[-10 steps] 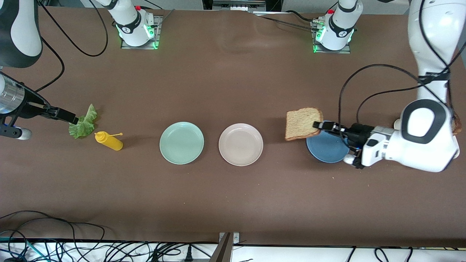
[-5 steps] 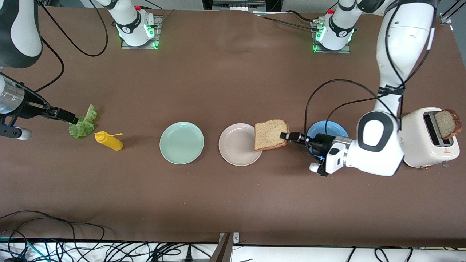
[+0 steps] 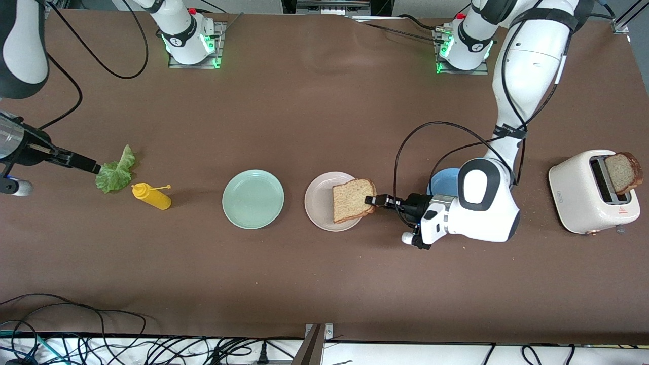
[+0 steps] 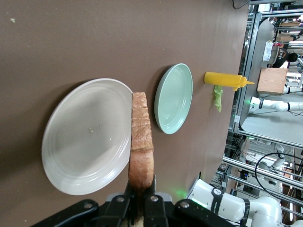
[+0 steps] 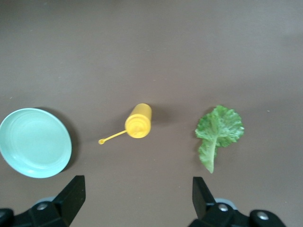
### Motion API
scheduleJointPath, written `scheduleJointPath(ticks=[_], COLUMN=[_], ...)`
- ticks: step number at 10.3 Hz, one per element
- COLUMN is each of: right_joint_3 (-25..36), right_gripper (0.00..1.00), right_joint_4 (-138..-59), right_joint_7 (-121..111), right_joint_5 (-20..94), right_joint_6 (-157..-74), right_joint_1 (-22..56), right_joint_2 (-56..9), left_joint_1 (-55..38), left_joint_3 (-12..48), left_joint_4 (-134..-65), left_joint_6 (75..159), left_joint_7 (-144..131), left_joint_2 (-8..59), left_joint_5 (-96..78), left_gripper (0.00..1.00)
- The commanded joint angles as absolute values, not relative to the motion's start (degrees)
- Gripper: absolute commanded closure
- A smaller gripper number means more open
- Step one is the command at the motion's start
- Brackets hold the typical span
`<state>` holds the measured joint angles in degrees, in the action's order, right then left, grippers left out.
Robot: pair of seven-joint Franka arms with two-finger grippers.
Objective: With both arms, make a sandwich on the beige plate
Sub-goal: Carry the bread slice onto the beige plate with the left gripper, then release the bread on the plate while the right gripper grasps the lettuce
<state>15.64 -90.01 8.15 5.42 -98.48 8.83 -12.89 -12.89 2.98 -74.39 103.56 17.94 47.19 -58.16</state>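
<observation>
Our left gripper (image 3: 372, 199), jaws clenched on a bread slice (image 3: 352, 200), holds it over the beige plate (image 3: 319, 203) for laying down; our right gripper (image 5: 137, 198) waits, jaws released, over the lettuce leaf (image 3: 116, 171).

Three plates (image 3: 253, 198) (mint, beige, blue), two bread slices (image 3: 353, 200), one lettuce leaf (image 3: 115, 171), one bottle (image 3: 151, 196), one toaster (image 3: 590, 191)

Speckled bread slice (image 3: 351, 200) held edgewise over beige plate (image 3: 319, 203); lettuce leaf (image 3: 116, 170) lies flat.

High front overview; wrist views downward, both sharing mint-green plate (image 4: 173, 98).
</observation>
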Motion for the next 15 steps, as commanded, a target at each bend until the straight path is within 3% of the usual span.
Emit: scheduleJointPath(ticks=[1, 10, 13, 15], right_joint_3=[15.38, 15.38, 15.38, 15.38], right_gripper=[0.0, 0.0, 0.0, 0.0], right_joint_4=[-90.09, -91.92, -101.22, -103.27], right_joint_7=[7.38, 5.27, 5.27, 5.27], right_joint_5=[4.66, -0.35, -0.35, -0.35], right_joint_6=[-98.44, -100.8, -112.19, -115.48], right_joint_1=[6.16, -0.97, -1.49, -2.19], right_joint_2=[-13.62, -22.93, -23.99, -26.87], left_joint_1=[-13.54, -16.7, -17.23, -18.19], left_joint_3=[2.2, 2.11, 2.2, 2.11], left_joint_4=[-74.79, -75.94, -75.94, -75.85], left_joint_6=[103.89, 107.05, 107.14, 107.14], left_joint_7=[19.42, 19.42, 19.42, 19.42], left_joint_2=[49.03, 51.59, 52.47, 52.91], left_joint_5=[-64.3, -65.65, -66.26, -67.85], left_gripper=[1.0, 1.0, 1.0, 1.0])
